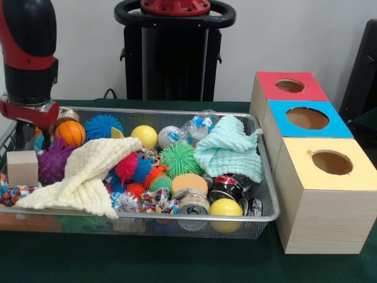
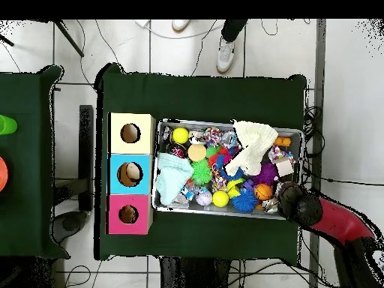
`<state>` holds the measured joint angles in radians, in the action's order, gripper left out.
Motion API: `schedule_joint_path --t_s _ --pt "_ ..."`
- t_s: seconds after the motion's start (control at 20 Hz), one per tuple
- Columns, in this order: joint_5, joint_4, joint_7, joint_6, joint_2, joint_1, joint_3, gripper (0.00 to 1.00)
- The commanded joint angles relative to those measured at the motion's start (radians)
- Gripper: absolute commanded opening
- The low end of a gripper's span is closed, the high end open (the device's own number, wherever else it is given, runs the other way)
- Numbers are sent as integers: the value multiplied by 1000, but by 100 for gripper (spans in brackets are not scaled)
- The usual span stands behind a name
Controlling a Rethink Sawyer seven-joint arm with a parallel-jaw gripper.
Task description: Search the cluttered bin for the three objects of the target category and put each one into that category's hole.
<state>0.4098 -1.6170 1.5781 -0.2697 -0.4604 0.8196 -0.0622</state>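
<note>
Front view, nearest edge first: the wire bin [image 1: 268, 217] holds at its near rim a yellow ball [image 1: 226, 207] among crushed cans [image 1: 194, 203], with an orange disc [image 1: 189, 183] just behind them. Mid-bin, a cream cloth [image 1: 88, 171] drapes across spiky toys, a green spiky ball [image 1: 179, 158] sits near the centre, and a mint cloth [image 1: 230, 150] lies toward the box side. Along the far rim stand a second yellow ball [image 1: 144, 137], a white baseball [image 1: 168, 135], a blue spiky ball [image 1: 103, 127] and a small basketball [image 1: 70, 133]. The arm's wrist [image 1: 29, 112] hangs over the far corner opposite the boxes, just beside the basketball; the gripper is wide open and empty. The target category is not stated; if balls, the basketball is the nearest candidate, lying just boxward of the wrist. The yellow box [image 1: 330, 194], blue box [image 1: 306, 124] and red box [image 1: 288, 88] stand outside the opposite end, so any carry runs the bin's full long axis, as the overhead view confirms for the gripper [image 2: 291, 201].
</note>
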Motion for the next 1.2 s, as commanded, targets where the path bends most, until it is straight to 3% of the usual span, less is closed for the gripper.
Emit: schedule_joint_path --t_s 0.05,0.4,0.45,0.85,1.2 --pt "112 -57 -42 63 89 61 -129 100" --pt "159 -35 -7 72 101 38 -105 100" --pt "163 -33 2 72 100 31 -99 0" --pt "156 -33 27 81 102 25 -93 0" --pt "120 -14 45 21 92 -13 -73 0"
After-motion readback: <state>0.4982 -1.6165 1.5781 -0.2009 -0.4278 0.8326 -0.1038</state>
